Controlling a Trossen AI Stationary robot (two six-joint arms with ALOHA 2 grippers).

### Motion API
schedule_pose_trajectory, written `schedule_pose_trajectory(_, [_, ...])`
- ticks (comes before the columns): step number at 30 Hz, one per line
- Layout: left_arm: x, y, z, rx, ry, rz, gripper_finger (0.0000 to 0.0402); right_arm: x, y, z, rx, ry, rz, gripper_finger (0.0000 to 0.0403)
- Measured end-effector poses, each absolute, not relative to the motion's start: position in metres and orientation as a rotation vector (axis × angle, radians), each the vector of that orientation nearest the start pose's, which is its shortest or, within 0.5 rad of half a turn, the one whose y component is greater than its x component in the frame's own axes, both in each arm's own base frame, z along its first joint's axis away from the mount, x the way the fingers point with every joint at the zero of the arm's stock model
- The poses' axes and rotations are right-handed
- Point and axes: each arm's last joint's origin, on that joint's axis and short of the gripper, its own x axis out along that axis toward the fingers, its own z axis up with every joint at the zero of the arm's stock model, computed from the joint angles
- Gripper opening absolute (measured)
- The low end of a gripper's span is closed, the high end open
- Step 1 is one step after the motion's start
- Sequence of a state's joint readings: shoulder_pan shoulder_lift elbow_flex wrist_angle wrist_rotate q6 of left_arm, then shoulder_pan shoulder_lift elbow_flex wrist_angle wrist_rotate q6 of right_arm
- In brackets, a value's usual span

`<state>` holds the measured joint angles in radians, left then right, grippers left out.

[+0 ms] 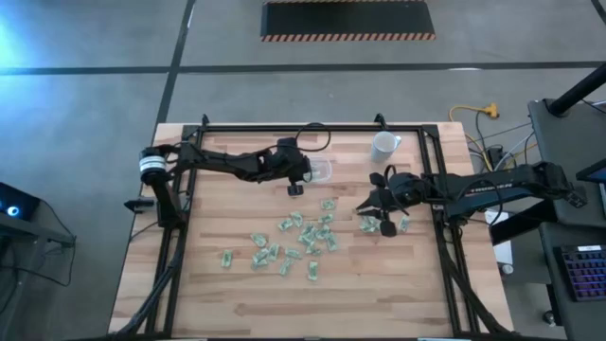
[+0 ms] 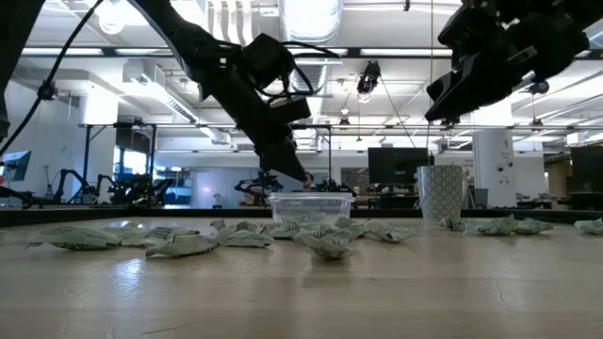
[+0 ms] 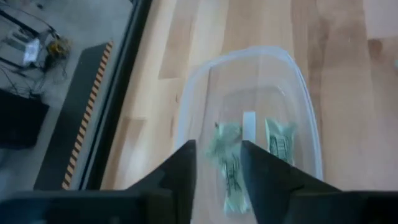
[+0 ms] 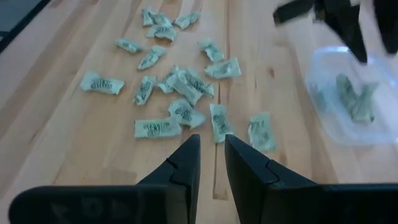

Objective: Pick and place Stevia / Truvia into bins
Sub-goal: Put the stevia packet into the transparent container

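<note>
— Three or so packets (image 3: pixel 278 140) sit in the bin (image 3: pixel 298 87) already, and I have the left gripper (image 3: pixel 217 171) right over it. Its fingers (image 3: pixel 184 168) are spread a little, with one packet showing in the gap; I can't tell from my seat whether it hangs from a pad or already lies on the bin floor.

— What worries you there?

— If it clings to a pad, I think it could ride out of the bin when I lift. The bin is light and shallow too; from the low camera the fingers hang close to its rim, so a careless pull could nudge it along the table (image 1: pixel 246 289).

— And the right side?

— The right gripper (image 1: pixel 381 216) hovers above the table near the pile's right edge, by the cup (image 1: pixel 383 145). Its fingers stand close together with a narrow slit between them, and I see nothing pinched in it.

— Risks on that one?

— Most of the packets still lie loose mid-table, many overlapping. Coming down on that cluster, I'd likely grab two or scatter the neighbours. The two arms also work close together near the bin, so I'd judge a clash possible if I send the right one over too soon.
</note>
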<state>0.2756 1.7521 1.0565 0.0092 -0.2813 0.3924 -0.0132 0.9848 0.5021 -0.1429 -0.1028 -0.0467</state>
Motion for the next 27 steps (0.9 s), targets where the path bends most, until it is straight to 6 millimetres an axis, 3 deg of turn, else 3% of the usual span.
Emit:
schedule_pose_trajectory(5, [0.334, 0.099, 0.215, 0.301, 0.815, 0.396, 0.0149, 0.188, 0.000, 0.187, 0.038, 0.716, 0.084, 0.0065])
schedule_pose_trajectory(11, [0.311, 0.075, 0.236, 0.220, 0.793, 0.291, 0.0155, 0.181, -0.003, 0.171, 0.046, 0.771, -0.058, 0.0064])
schedule_pose_trajectory(19, [0.289, 0.043, 0.247, 0.218, 0.729, 0.214, 0.0155, 0.181, -0.005, 0.152, 0.089, 0.853, -0.153, 0.0092])
schedule_pose_trajectory(27, [0.281, 0.023, 0.254, 0.194, 0.686, 0.170, 0.0155, 0.197, -0.007, 0.141, 0.073, 0.916, -0.176, 0.0127])
